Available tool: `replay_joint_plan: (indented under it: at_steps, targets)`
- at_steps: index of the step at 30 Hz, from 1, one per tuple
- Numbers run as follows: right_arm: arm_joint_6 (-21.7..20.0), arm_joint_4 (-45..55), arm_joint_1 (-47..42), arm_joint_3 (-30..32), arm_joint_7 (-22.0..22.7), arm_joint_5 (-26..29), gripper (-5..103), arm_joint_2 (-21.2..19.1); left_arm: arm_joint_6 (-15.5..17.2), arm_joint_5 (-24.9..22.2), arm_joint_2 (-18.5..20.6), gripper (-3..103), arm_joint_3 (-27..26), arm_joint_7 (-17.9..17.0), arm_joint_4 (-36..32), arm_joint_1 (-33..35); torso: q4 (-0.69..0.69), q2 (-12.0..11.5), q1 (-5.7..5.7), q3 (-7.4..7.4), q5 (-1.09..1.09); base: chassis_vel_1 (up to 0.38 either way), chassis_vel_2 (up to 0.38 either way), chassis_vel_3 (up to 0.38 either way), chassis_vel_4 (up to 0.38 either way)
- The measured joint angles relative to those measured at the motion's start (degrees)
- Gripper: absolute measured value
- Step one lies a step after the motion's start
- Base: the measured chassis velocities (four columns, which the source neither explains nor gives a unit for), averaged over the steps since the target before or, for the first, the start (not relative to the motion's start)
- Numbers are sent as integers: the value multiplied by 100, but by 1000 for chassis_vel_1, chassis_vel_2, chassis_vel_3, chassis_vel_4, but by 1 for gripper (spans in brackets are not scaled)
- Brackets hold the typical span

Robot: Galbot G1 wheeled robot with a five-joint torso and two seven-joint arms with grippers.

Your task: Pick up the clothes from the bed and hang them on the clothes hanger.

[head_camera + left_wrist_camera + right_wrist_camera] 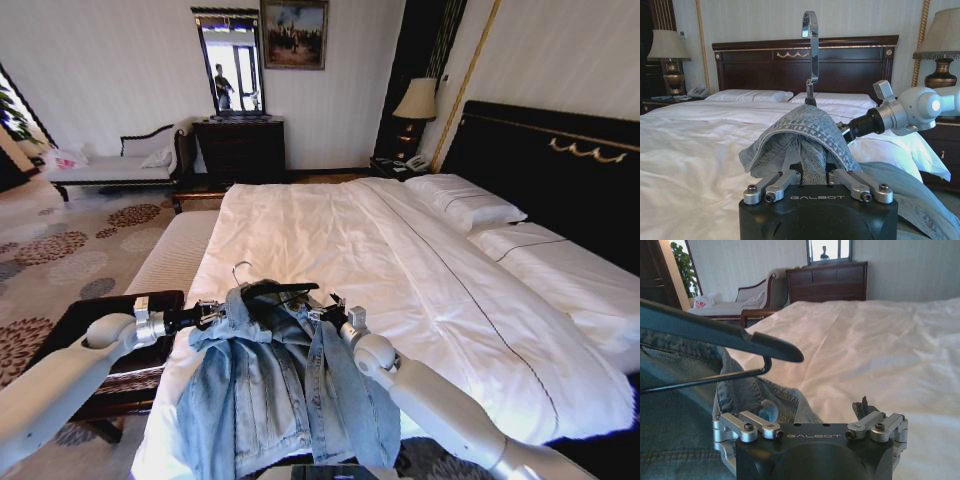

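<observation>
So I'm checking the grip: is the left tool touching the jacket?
Touching. The left wrist view shows the left tool closed on a fold of the denim jacket, fabric pinched between its fingers.

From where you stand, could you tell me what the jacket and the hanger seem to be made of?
The jacket looks like faded light-blue denim: a woven twill grain and stitched seams show where the left gripper pinches it. The hanger looks like smooth matte black plastic or coated metal, which I cannot settle; its hook is shiny, silvery metal. The right gripper sits beside the hanger's end.
</observation>
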Motion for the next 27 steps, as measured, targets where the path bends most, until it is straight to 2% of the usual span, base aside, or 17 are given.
replay_joint_plan:
  at_steps: [3, 4, 6, 7, 9, 15, 17, 19, 27]
  targets:
    - [-81, 5, 40, -35, -225, -63, 101, -95, -4, 1, 7, 18, -54, 14, -15, 38, 1, 0, 0, 0, -1, 0, 0, 0, 0]
    - [-83, 5, 68, -46, -384, -147, 91, -171, -4, -4, 13, 18, -56, 15, -15, 23, 1, 0, 0, 0, -1, 0, 0, 0, 0]
    - [-84, 37, 78, -46, -462, -145, 91, -220, -4, -15, 17, 18, -60, 16, -15, 2, 0, 0, 1, 1, -1, 0, 0, 0, 0]
    - [-84, 78, 78, -40, -514, -127, 97, -261, -4, -28, 19, 18, -66, 17, -14, -12, 0, 0, 1, 1, -1, 0, 0, 0, 0]
    - [-72, 211, 46, 3, -680, -45, 99, -367, -8, -72, 16, 18, -108, 29, 14, -28, -1, 0, 1, 1, 0, 0, 0, 0, 0]
    - [-42, 76, 230, -143, -975, -205, 100, -421, -57, -88, -65, 18, -145, 114, 96, 13, 1, 0, 0, 0, 0, 0, 0, 0, 0]
    - [-112, -31, 377, -213, -1145, -198, 100, -438, -65, -78, -120, 18, -145, 127, 101, 25, 4, 0, 0, 1, -1, 0, 0, 0, 0]
    - [-199, -258, 651, -339, -1441, -246, 100, -478, -66, -55, -197, 18, -145, 128, 83, 34, 1, 0, 1, 1, -1, 0, 0, 0, 0]
    - [-471, -404, 907, -543, -1878, -160, 100, -627, -67, -55, -147, 18, -228, 181, 39, 88, 0, 0, 1, 1, -1, 0, 0, 0, 0]
